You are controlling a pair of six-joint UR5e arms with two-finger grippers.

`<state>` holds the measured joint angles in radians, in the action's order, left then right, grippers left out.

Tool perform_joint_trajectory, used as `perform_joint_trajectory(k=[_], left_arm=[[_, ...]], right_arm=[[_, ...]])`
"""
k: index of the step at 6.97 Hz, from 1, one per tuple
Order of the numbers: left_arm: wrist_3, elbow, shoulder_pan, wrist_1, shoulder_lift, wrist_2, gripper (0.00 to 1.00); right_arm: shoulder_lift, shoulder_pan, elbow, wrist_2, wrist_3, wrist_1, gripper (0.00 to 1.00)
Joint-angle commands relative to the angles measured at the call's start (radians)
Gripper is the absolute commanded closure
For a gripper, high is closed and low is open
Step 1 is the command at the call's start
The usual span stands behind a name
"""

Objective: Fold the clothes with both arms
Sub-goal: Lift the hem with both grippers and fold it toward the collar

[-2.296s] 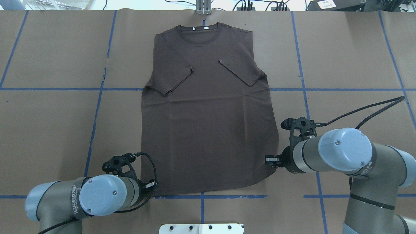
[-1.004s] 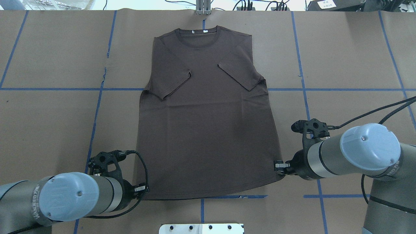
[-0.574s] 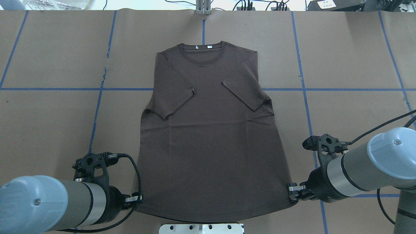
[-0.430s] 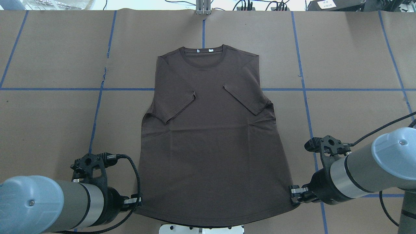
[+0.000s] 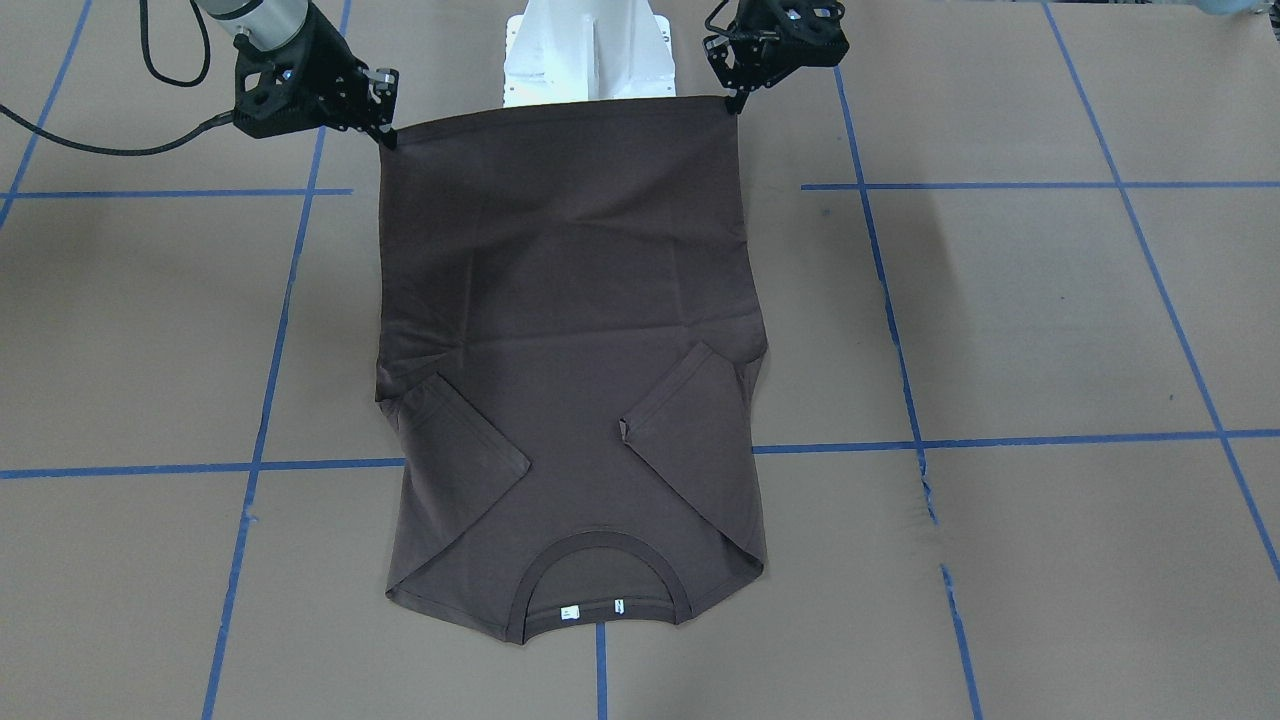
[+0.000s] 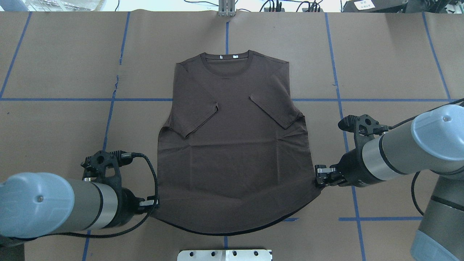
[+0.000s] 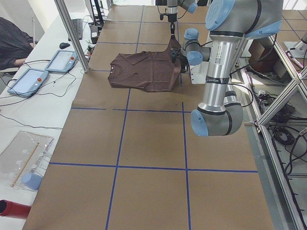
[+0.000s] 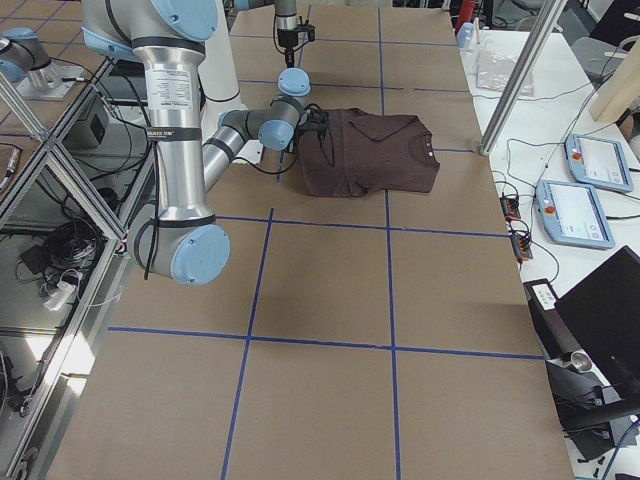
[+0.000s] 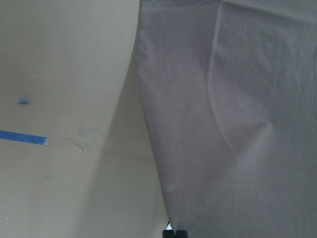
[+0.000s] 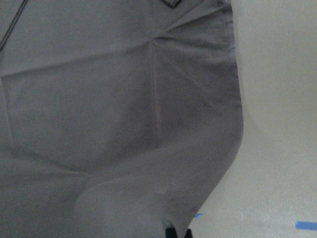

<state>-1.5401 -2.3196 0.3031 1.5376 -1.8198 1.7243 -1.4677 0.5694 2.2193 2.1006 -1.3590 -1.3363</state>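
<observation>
The dark brown T-shirt [image 6: 232, 152] lies front up on the brown paper with its collar [image 6: 226, 59] at the far end and both short sleeves folded inward over the chest. My left gripper [image 6: 155, 205] is shut on the near left hem corner. My right gripper [image 6: 319, 177] is shut on the near right hem corner. The hem between them hangs above the table and casts a shadow. In the front-facing view the left gripper [image 5: 737, 100] and the right gripper [image 5: 386, 135] hold the T-shirt [image 5: 570, 300] taut. Each wrist view shows cloth running away from the pinching fingertips [image 9: 173, 233].
The white pedestal base [image 6: 224, 255] sits at the near edge, just behind the hem. Blue tape lines [image 6: 108, 119] grid the brown paper. A side table with tablets [image 7: 29, 81] and a seated person's arm [image 7: 12, 45] lies beyond the far edge.
Both grippers first dragged the shirt toward the robot. They have now raised the hem corners, the left one farther. The collar end stayed put.
</observation>
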Motion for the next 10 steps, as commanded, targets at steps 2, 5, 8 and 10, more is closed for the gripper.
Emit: perform_joint_trajectory(k=[2, 5, 8, 10], left_arm=[[0.176, 0.209, 0.249, 0.001, -0.145, 0.061, 1.0], [0.253, 0.432, 0.385, 0.057, -0.26, 0.061, 1.0], [0.288, 0.709, 0.464, 0.286, -0.341, 0.063, 1.0], [0.288, 0.801, 0.482, 0.346, -0.374, 0.061, 1.0]], right_arm=[[0.206, 0.197, -0.239, 0.007, 0.064, 0.005, 1.0], [0.38, 0.283, -0.494, 0.006, 0.102, 0.006, 1.0], [0.521, 0.325, -0.74, 0.007, 0.103, 0.041, 1.0], [0.54, 0.349, -0.831, 0.009, 0.1, 0.101, 1.0]])
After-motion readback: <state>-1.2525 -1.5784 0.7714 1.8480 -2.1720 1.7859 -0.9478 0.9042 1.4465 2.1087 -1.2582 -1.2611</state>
